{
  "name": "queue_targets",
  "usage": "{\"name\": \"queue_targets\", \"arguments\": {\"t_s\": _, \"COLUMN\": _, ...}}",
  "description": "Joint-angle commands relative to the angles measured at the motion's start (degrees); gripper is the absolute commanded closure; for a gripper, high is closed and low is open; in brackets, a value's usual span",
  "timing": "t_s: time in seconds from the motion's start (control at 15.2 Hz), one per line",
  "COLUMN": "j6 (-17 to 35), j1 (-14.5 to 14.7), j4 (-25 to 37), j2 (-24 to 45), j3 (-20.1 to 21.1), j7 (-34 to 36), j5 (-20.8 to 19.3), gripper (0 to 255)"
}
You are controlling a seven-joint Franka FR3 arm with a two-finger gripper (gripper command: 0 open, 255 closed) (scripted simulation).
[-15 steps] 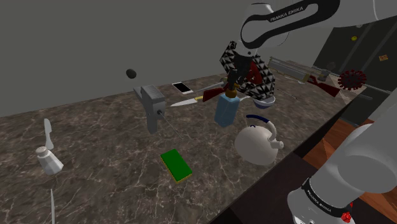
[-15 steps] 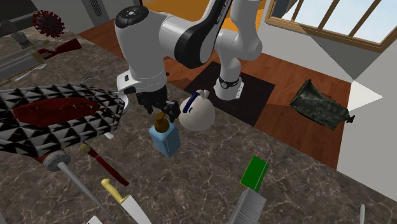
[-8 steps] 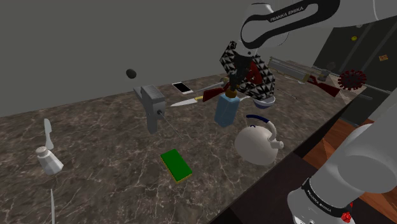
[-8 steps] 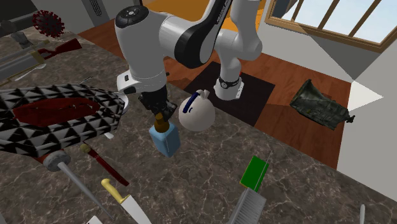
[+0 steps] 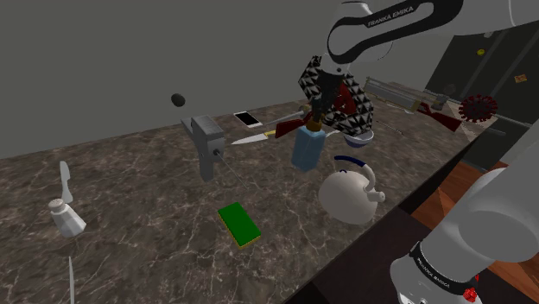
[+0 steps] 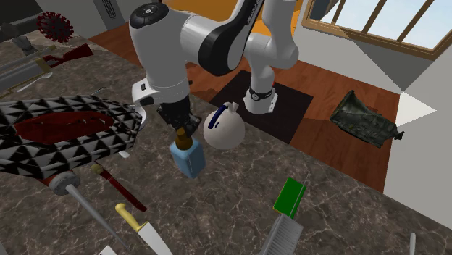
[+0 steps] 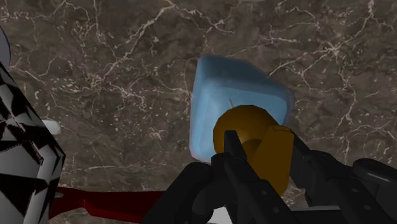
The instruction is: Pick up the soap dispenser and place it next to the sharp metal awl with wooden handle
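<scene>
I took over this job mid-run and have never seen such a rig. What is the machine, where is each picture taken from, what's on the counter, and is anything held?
It is a white robot arm with a black two-finger end effector. One picture looks from beside its stand, one faces it across the counter, one comes from a camera on the hand. On the dark marble counter stand a blue soap dispenser with an amber pump, a white teapot, a flat green block and a spiky black-and-white bowl. The end effector is shut on the dispenser's pump; whether the bottle has left the counter I cannot tell.
</scene>
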Motion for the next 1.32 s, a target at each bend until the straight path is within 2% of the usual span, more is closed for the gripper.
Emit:
{"name": "queue_targets", "arguments": {"t_s": 0.0, "j6": -1.4, "j1": -0.02, "j4": 0.89, "j2": -0.53, "j3": 0.0, "j7": 0.0, "j5": -0.06, "gripper": 255}}
{"name": "queue_targets", "arguments": {"t_s": 1.25, "j6": -16.03, "j1": 0.06, "j4": 13.36, "j2": -2.7, "j3": 0.22, "j7": 0.14, "j5": -0.17, "gripper": 255}}
